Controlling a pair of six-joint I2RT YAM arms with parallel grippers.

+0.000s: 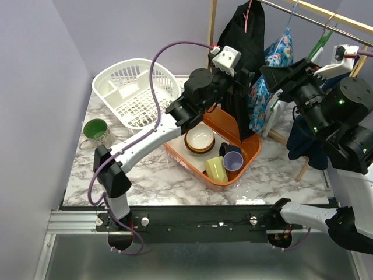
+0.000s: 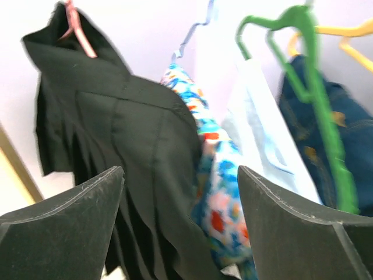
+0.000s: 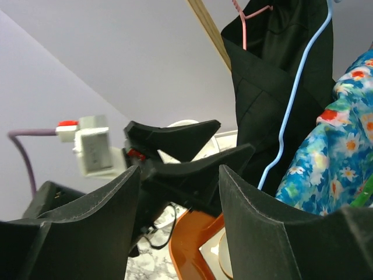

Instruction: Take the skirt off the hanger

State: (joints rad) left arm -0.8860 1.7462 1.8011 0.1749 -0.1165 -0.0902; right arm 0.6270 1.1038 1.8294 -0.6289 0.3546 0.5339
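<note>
Reaching step: skirt [image 1: 247, 52] is hanging on a pink hanger [image 2: 78, 35], upper centre — left hand [image 2: 180, 175] is facing it, spread; right hand [image 3: 180, 172] spread too. Next, I judge, needs pinching the fabric

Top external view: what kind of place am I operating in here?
Probably a lab bench staged as a home: clothes rail holding the black skirt and other garments, marble-pattern table, orange tray of cups, white basket.
</note>
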